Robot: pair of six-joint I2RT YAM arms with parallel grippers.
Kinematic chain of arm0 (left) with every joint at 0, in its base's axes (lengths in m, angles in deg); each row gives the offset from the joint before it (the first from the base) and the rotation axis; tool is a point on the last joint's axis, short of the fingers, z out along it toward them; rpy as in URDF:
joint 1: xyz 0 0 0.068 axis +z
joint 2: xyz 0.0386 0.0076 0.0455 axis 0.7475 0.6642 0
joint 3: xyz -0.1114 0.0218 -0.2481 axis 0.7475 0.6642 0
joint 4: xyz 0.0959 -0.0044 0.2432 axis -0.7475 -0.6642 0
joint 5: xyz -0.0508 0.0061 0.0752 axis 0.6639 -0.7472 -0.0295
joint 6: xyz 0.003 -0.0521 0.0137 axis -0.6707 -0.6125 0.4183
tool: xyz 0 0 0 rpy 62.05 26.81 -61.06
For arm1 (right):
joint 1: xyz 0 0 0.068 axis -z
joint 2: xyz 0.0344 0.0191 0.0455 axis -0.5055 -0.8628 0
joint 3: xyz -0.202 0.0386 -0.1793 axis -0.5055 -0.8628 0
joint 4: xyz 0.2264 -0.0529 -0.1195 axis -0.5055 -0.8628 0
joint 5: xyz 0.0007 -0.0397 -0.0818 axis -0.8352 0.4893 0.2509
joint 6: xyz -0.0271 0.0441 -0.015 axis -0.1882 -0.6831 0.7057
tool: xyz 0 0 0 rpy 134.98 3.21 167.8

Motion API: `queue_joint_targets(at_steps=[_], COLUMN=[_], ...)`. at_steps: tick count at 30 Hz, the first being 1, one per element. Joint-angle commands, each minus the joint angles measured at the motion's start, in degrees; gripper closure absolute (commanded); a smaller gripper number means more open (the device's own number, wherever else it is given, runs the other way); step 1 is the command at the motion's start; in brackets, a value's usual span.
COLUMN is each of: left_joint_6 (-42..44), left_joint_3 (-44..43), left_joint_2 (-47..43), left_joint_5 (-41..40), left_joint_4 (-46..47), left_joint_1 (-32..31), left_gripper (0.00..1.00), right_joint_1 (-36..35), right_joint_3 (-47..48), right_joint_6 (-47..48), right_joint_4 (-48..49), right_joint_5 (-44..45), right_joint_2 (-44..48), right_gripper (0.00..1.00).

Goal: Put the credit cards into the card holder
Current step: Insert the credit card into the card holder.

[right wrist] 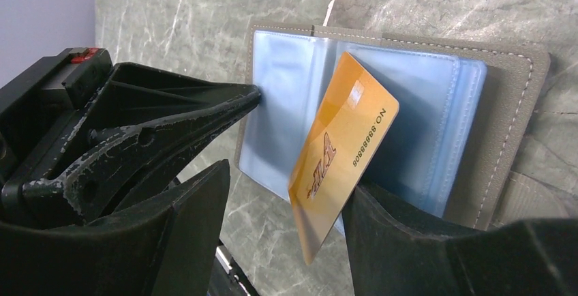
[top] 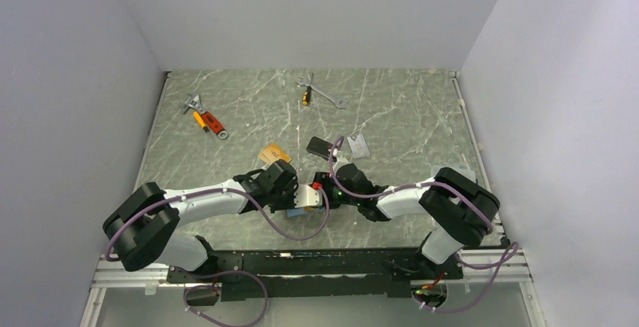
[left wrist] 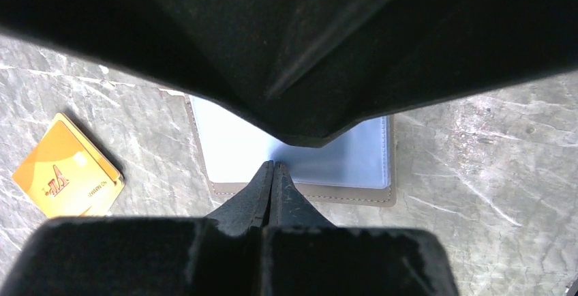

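Holder (right wrist: 508,105) lies open near the tabletop's (top: 414,116) near edge, no card seen inside. Left gripper (left wrist: 272,173), pressed together, pins one page. Right gripper (right wrist: 290,187), spread, props an orange card (right wrist: 344,146) at a pocket. Two more orange cards (left wrist: 65,170), black card (top: 320,146) and silver card (top: 360,145) await.

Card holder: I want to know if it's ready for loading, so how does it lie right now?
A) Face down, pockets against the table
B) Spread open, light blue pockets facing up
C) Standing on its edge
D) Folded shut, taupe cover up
B: the right wrist view shows the card holder spread open, its light blue clear pockets facing up, with an orange card tilted against them.
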Motion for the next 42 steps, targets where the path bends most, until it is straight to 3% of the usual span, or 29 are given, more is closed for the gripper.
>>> queue_joint_targets(at_steps=[1,8,16,32,42], left_joint_6=[0.13,0.36,0.43,1.00,1.35], left_joint_3=[1.51,2.40,2.38,2.13,1.77], left_joint_2=[-0.37,-0.84,-1.11,-1.46,-1.72], left_joint_5=[-0.79,-1.06,-0.81,-0.77,-0.80], left_joint_4=[-3.10,-2.96,-3.18,-3.36,-3.73], left_joint_1=[-0.10,-0.15,-0.13,-0.15,-0.22], left_gripper=[1.00,1.00,1.00,1.00,1.00], right_joint_1=[0.29,1.03,3.29,4.06,4.59], right_joint_3=[-0.12,-0.02,2.18,1.13,2.52], right_joint_6=[3.45,5.05,7.01,5.24,6.13], right_joint_4=[-15.13,-16.91,-21.24,-16.52,-18.60], right_joint_5=[2.61,0.43,0.28,-1.04,-2.50], right_joint_2=[-0.20,3.53,5.16,2.96,1.47], right_gripper=[0.37,0.46,0.50,0.88,0.96])
